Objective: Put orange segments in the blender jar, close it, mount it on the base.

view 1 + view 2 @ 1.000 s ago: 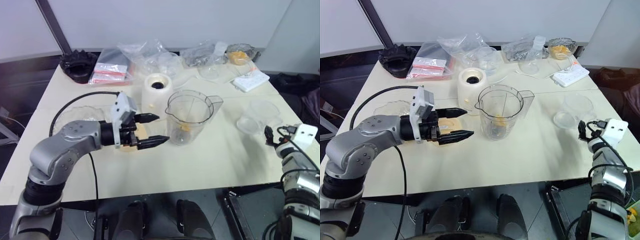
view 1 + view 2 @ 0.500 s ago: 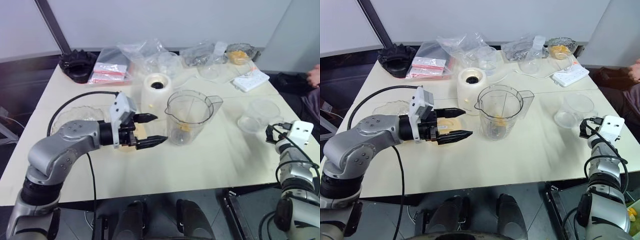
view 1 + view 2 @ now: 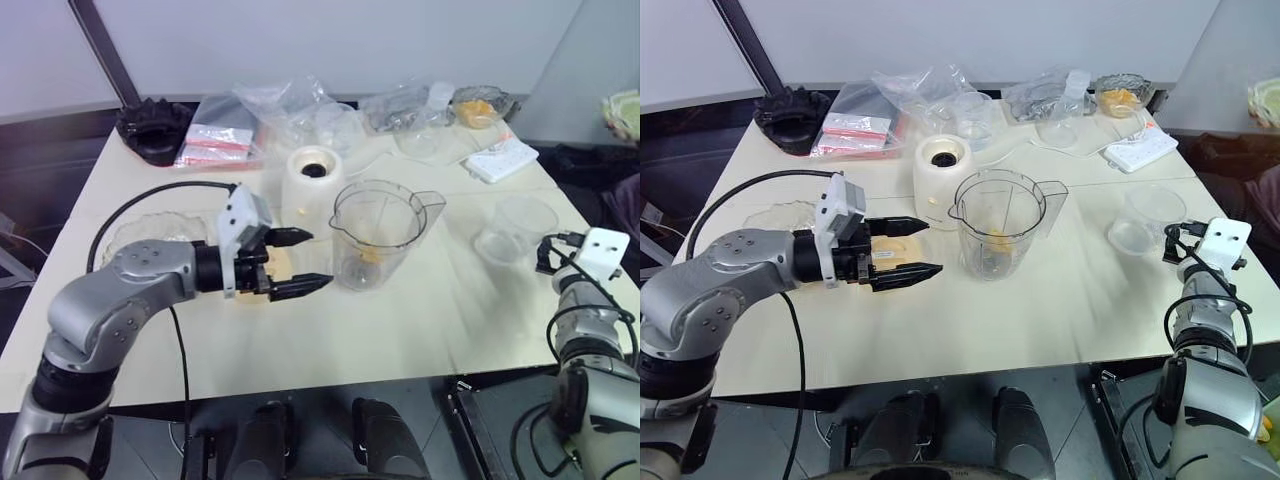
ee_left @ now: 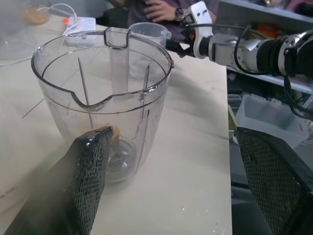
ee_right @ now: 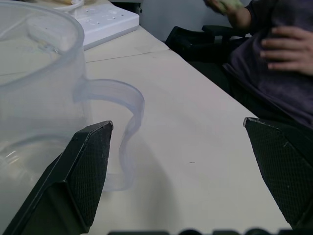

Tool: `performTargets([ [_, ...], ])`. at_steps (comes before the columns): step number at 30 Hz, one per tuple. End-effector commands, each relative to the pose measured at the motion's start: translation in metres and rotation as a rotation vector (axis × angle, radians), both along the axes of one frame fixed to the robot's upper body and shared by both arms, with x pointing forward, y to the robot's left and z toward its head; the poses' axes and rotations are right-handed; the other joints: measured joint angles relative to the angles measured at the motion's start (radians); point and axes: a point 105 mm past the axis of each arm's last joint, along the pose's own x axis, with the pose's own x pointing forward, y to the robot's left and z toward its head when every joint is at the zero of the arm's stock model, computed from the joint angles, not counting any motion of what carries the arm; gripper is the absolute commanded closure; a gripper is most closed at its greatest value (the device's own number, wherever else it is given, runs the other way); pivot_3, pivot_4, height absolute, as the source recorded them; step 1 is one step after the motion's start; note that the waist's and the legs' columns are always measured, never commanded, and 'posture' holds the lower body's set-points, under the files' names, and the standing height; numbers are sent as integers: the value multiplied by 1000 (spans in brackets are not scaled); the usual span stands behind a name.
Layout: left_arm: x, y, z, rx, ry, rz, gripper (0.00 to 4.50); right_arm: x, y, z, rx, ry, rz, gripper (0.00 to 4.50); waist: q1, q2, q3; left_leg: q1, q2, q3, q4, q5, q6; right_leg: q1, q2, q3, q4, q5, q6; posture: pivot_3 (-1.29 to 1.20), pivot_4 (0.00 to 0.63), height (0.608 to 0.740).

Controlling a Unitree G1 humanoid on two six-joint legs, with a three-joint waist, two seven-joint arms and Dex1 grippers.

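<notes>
The clear blender jar (image 3: 380,232) stands upright and uncovered mid-table, spout toward my left gripper, with one orange segment (image 3: 370,256) at its bottom. More orange segments fill a small glass bowl (image 3: 478,106) at the back right. Just behind and left of the jar stands the cream-white base (image 3: 315,178), its dark socket bare. My left gripper (image 3: 320,258) hovers open just left of the jar, pointing at it, above a flat peach lid (image 3: 277,266). At the table's right edge my right gripper (image 5: 178,122) is open, holding nothing, its fingers either side of a small clear cup's handle (image 5: 124,122).
A scalloped glass bowl (image 3: 148,232) lies at the left, under my left arm. A black ridged object (image 3: 157,128), plastic bags (image 3: 265,112) and a white power strip (image 3: 503,160) line the back. The small clear cup (image 3: 515,226) stands right. A person (image 5: 276,49) sits beyond the right edge.
My right gripper has moved forward along the table's right edge, closer to the small clear cup. The left arm and the jar have kept still.
</notes>
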Motion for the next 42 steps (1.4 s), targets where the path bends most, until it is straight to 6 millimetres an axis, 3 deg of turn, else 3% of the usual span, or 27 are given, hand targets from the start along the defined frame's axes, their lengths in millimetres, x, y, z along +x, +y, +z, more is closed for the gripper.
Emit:
performTargets([
  [1,-3,1,11,-1,-50,-2,378,7,0,15,-16,-35,5,0,-1,0,0,0,0,0,0,0,0,0,0,0,0,0,0,0,150,740],
  [4,-3,1,11,3,-52,-1,305,9,2,13,-8,-24,12,920,-1,0,1,0,0,0,0,0,0,0,0,0,0,0,0,0,150,740],
  [10,-3,1,10,10,-53,2,305,11,4,9,-10,8,18,4178,0,0,1,0,0,0,-1,0,0,0,0,0,0,0,0,0,150,740],
  [11,-3,2,10,10,-52,3,305,11,4,9,-10,12,18,4450,0,0,1,0,0,0,-1,0,0,0,0,0,0,0,0,0,150,740],
  [22,-3,1,5,7,-42,9,305,12,10,8,8,-25,37,4450,2,-3,1,3,-1,-3,0,0,0,7,-1,1,-4,-1,1,0,150,740],
  [33,-1,-1,4,6,-43,-2,305,2,11,-5,78,-70,12,4450,3,-3,1,3,0,-4,0,0,0,7,-1,1,-4,-1,1,0,150,740],
  [42,-1,-3,3,3,-37,-8,305,-15,35,-11,88,-136,31,4450,2,-3,1,3,0,-4,-1,0,0,7,-1,1,-3,-1,1,0,150,740],
])
